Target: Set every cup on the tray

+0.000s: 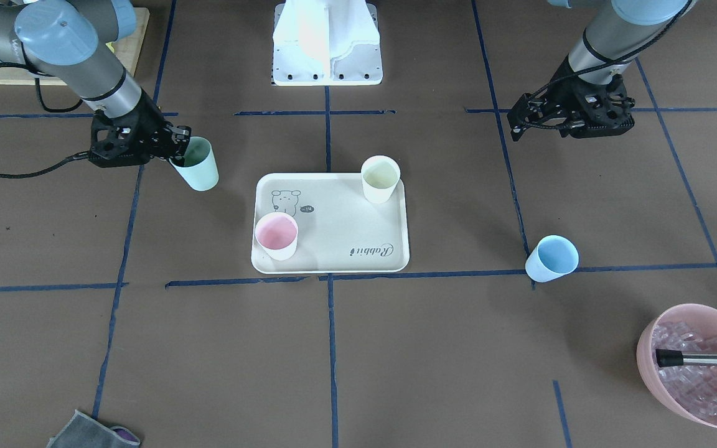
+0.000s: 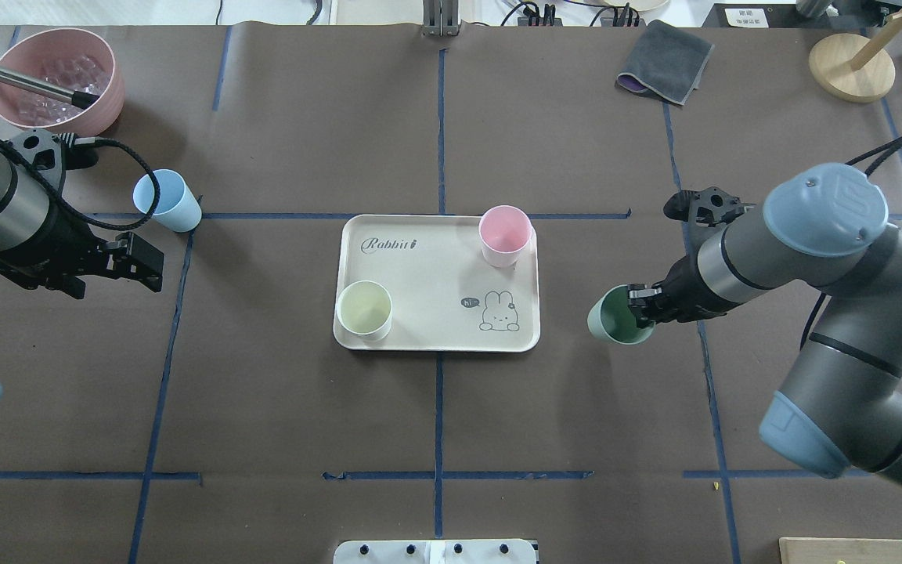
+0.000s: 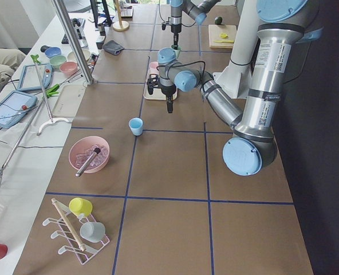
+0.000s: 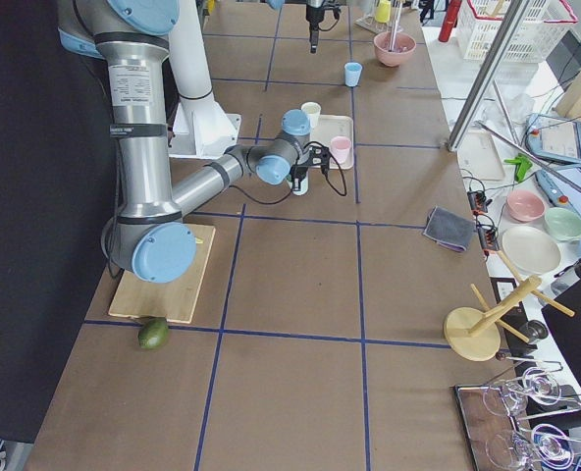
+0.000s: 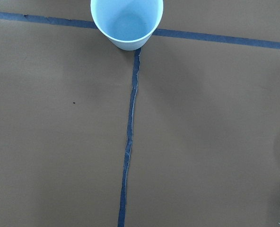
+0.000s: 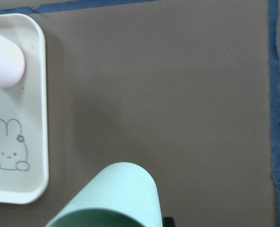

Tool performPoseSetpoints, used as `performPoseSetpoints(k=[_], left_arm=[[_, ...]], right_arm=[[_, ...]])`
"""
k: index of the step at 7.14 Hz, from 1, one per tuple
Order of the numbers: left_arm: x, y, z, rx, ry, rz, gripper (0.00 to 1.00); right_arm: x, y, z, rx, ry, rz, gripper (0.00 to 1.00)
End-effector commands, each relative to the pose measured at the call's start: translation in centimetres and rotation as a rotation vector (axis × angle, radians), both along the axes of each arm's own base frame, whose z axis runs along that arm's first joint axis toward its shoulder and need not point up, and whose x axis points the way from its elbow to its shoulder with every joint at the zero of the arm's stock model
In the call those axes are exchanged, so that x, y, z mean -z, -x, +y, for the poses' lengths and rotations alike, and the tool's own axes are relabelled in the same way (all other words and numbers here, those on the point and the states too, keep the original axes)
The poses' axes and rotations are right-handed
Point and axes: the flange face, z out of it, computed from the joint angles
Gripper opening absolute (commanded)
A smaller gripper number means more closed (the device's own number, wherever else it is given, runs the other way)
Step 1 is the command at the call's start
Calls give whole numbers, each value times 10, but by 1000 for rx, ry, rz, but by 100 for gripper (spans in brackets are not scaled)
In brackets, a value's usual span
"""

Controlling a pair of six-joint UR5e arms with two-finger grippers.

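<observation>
The cream tray (image 1: 340,230) (image 2: 435,290) lies at the table's centre. On it stand the pink cup (image 1: 276,235) (image 2: 505,233) and the cream-white cup (image 1: 380,178) (image 2: 363,309), at opposite corners. My right gripper (image 2: 643,307) (image 1: 178,155) is shut on the rim of the mint green cup (image 2: 617,316) (image 6: 116,196), holding it tilted above the table just right of the tray. The light blue cup (image 2: 167,200) (image 5: 126,21) stands upright on a tape line, off the tray. My left gripper (image 2: 142,262) (image 1: 573,124) hovers open and empty a short way from the blue cup.
A pink bowl of ice cubes (image 2: 55,82) (image 1: 701,367) with a metal-handled tool in it sits at the far left corner. A grey cloth (image 2: 664,61) and a wooden stand (image 2: 850,66) are at the far right. A wooden cutting board (image 1: 128,37) lies near the right arm's base.
</observation>
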Motion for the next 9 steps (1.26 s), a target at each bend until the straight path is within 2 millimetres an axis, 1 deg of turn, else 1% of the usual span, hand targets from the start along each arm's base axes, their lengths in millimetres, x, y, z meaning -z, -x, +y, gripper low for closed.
performPoseSetpoints(k=[1,2,3,5,6,7,8,9], left_arm=[[-1,-1,-1,1,2,-1,100],[0,-1,0,1,-1,1,100],[0,0,0,1,-1,1,100],[2,0,0,19,15,5,100],[4,-1,1,29,22,9,100],[3,-1,1,30,24,9,100],[2,-2,1,29,24,8,100],[1,-2,0,30,25,5,100]], right_arm=[[61,42,-5,-43,54,13,1],[76,71,-11,-68,80,29,1],[82,94,-7,-112,88,48,2],[81,112,9,-121,77,66,3],[75,115,6,-123,78,78,5],[69,118,5,-121,77,88,35],[64,123,1,-125,64,103,99],[65,121,0,-121,49,103,99]])
